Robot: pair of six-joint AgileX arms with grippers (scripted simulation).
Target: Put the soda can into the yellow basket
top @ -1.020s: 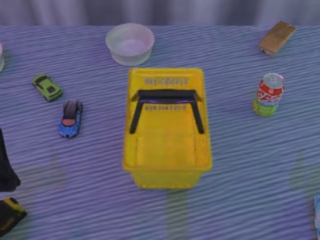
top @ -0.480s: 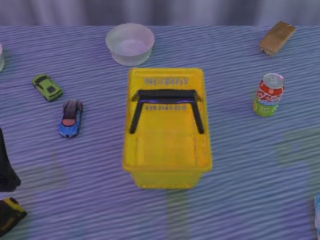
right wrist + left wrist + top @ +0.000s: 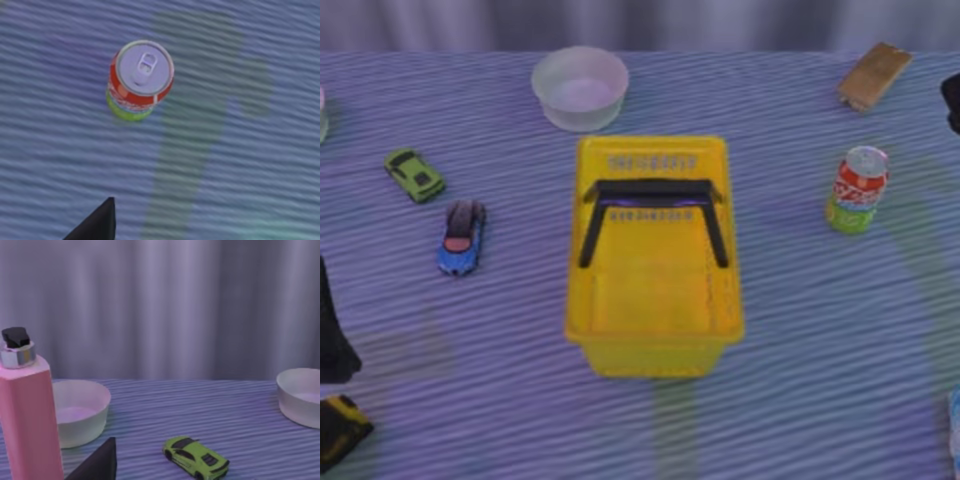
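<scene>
The small red, white and green soda can (image 3: pixel 857 189) stands upright on the purple striped tablecloth (image 3: pixel 800 330), right of the large yellow slotted plastic basket (image 3: pixel 655 330), well apart. Open cloth surrounds it. Right gripper (image 3: pixel 952 103) at the right edge, left gripper (image 3: pixel 335 335) at the left edge: finger state cannot be told.

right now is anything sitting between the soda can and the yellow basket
Nothing visible. The soda can stands upright on the table's right side, and only bare striped cloth lies between it and the yellow basket. The basket's black handles cross its opening toward the far end.
</scene>
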